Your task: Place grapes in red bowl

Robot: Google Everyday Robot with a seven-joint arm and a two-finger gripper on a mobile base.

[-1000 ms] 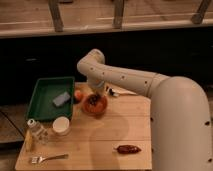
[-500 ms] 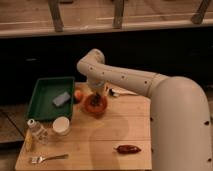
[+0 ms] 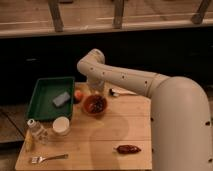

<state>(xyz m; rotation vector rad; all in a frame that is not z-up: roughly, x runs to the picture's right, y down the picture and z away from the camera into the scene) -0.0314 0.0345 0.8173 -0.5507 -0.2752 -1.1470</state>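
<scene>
Hanging over the far middle part of the table, the gripper points down from the bent arm, just behind and above the bowl; whether its jaws are apart or together I cannot tell. There is only this one view. A dark lump that reads as the grapes lies inside the bowl, slightly right of its centre, so the task's thing sits directly below and a touch nearer than the gripper, not between the jaws as far as can be seen. The cluster looks roughly round, with no clear long axis or pointing direction. Judged from this, the placing seems done or nearly done, and the coming move turns on lifting straight up and back without dragging the bowl. A small orange fruit touches the bowl's left rim, and a green tray holding a grey sponge lies further left. A white cup and a bottle stand near left, a fork lies at the near edge, a spoon right of the gripper, and a dark red pepper near right, its length running left to right.
</scene>
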